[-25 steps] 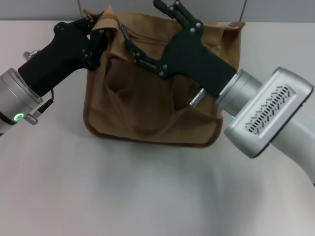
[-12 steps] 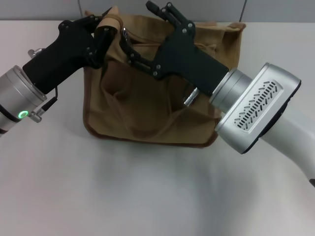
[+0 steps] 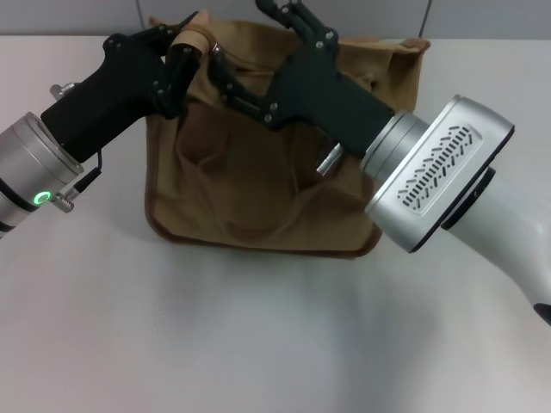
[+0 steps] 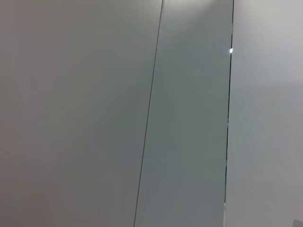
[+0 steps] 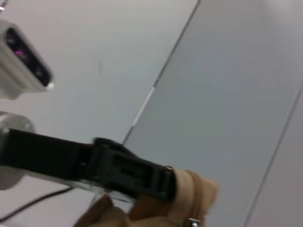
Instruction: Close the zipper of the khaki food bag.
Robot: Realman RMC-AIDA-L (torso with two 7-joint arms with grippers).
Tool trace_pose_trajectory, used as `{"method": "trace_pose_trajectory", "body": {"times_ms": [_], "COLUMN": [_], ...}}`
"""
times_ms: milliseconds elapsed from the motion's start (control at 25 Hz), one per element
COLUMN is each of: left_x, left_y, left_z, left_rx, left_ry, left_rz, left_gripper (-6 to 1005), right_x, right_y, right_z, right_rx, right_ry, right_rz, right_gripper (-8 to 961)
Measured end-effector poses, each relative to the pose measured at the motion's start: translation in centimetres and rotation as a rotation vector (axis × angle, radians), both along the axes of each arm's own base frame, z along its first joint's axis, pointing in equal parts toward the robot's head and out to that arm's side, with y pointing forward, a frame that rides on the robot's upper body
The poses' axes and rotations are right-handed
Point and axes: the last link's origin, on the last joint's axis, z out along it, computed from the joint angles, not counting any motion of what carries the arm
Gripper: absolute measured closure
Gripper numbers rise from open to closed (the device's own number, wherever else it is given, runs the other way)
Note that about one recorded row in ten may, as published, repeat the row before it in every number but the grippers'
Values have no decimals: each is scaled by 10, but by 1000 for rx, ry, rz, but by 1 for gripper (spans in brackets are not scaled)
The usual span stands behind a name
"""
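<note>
White tabletop (image 3: 258, 335), grey wall panels behind. On the left we see the left gripper (image 3: 178, 58) clamped on a fold of fabric at the near top corner of the khaki food bag (image 3: 258, 181); the right wrist view shows the same pinch (image 5: 161, 182). Bag sits mid-table, toward the back. The right gripper (image 3: 250, 52) reaches over the bag's top panel, fingers spread apart, the lower one lying along the zipper (image 3: 225, 70). We can make out the slider.
</note>
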Motion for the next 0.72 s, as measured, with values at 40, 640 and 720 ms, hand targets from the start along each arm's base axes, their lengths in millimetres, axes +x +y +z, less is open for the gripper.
{"method": "trace_pose_trajectory", "body": {"times_ms": [40, 640, 720], "left_x": [0, 7, 8], "left_y": [0, 5, 6], "left_z": [0, 5, 5], "left_rx": [0, 15, 15], "left_ry": [0, -22, -23], "left_rz": [0, -18, -21], "left_gripper": [956, 952, 951], "right_x": [-1, 0, 1], "right_y": [-2, -4, -6], "right_z": [-2, -2, -3], "right_rx": [-8, 6, 15], "right_ry": [-5, -10, -15], "right_rz": [11, 13, 16], "right_gripper": [114, 113, 113]}}
